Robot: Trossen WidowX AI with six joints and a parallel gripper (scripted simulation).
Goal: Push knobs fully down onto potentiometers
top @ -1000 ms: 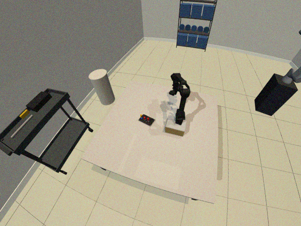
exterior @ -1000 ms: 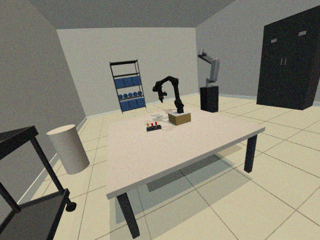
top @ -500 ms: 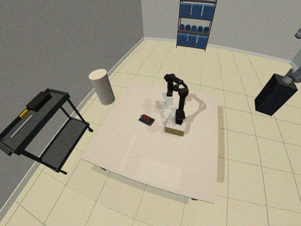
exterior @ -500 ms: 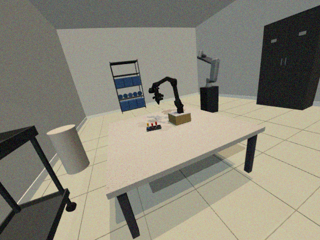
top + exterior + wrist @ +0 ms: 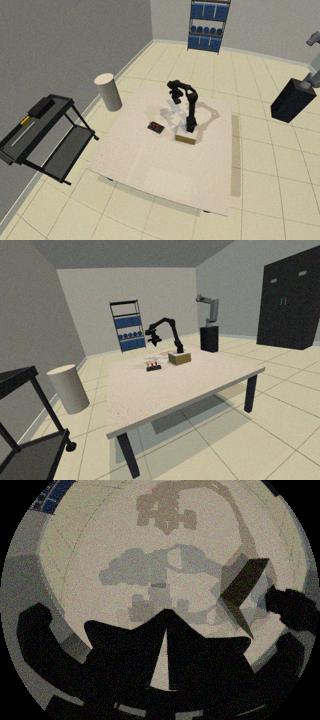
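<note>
The dark circuit board [image 5: 160, 130] [image 5: 157, 367] lies on the table [image 5: 165, 160] [image 5: 180, 384], left of the arm's base. A yellow knob [image 5: 150, 122] [image 5: 147, 364] stands at its left end. A red knob [image 5: 153, 125] [image 5: 152, 364] is near the middle, and another red knob [image 5: 157, 126] [image 5: 156, 362] is to its right. The knobs are too small to tell how far down each sits. My gripper [image 5: 177, 102] [image 5: 155, 345] [image 5: 167, 612] is shut and empty, high above the table and beyond the board. The board is outside the wrist view.
The arm stands on a block [image 5: 185, 139] [image 5: 184, 359] [image 5: 246, 582] to the right of the board. A black cart [image 5: 64, 152] and a pale cylinder [image 5: 109, 95] [image 5: 69, 389] stand off the table's left side. Shadows of the arm fall on the table below the gripper.
</note>
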